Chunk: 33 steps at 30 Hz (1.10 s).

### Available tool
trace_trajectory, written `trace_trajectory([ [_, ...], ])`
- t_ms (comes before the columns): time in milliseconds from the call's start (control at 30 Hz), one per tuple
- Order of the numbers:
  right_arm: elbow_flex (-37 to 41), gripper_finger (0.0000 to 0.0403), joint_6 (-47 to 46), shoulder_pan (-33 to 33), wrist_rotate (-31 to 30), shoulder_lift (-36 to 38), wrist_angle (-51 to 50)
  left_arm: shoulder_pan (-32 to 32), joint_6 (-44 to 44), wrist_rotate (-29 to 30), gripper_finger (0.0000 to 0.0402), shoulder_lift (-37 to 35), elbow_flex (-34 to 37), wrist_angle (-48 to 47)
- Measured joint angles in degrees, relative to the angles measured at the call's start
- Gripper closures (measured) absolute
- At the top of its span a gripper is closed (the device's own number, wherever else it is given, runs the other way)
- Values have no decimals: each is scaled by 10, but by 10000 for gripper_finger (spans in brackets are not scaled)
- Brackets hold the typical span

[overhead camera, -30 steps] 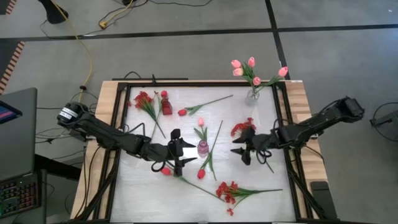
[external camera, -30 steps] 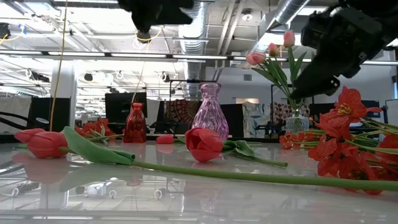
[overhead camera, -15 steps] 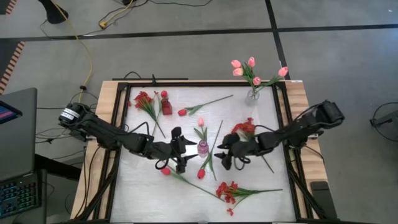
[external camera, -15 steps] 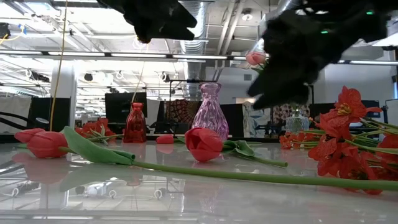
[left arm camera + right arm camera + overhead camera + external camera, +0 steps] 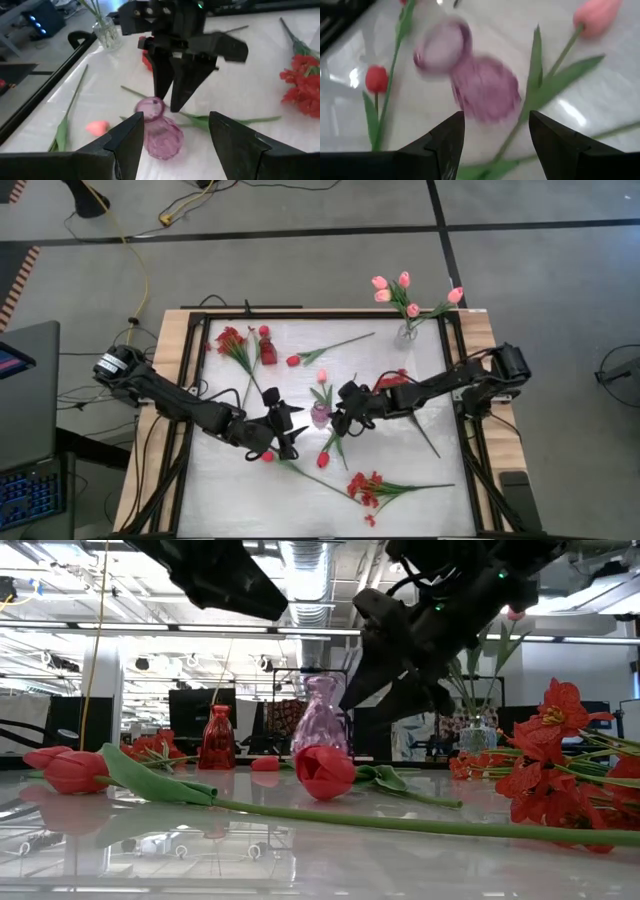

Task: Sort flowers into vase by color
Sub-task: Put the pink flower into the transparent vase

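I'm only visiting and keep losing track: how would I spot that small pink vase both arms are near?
Look at the white table and find its middle, where the right gripper and left gripper face each other. The pink vase stands between them. Unlike the clear vase at the far edge, it is empty.

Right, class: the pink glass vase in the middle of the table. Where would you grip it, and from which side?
Grip the pink glass vase at its narrow neck, just under the flared rim, coming from above. It stands upright, so a push on the round belly may tip it. The right gripper is already at its mouth, fingers open, and the left gripper faces it, also open.
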<state>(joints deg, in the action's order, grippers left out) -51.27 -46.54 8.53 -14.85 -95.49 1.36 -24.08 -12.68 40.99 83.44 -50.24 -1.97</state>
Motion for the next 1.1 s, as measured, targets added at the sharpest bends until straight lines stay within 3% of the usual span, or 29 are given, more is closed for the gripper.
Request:
trace_trajectory([
  [100, 0, 154, 6, -9, 39, 9, -25, -4, -1, 8, 190, 0, 0, -12],
  [267, 1, 154, 2, -3, 47, 5, -83, -4, -1, 17, 190, 0, 0, -16],
  [467, -1, 154, -6, 29, 29, -30, -49, -4, 23, 17, 190, -16, 0, -15],
  [733, -64, 158, 12, 34, -21, -85, -89, -4, 34, 17, 190, -67, 0, -16],
  [1100, -102, 212, 17, 33, -62, -160, -110, -5, 34, 9, 190, -62, 0, -32],
])
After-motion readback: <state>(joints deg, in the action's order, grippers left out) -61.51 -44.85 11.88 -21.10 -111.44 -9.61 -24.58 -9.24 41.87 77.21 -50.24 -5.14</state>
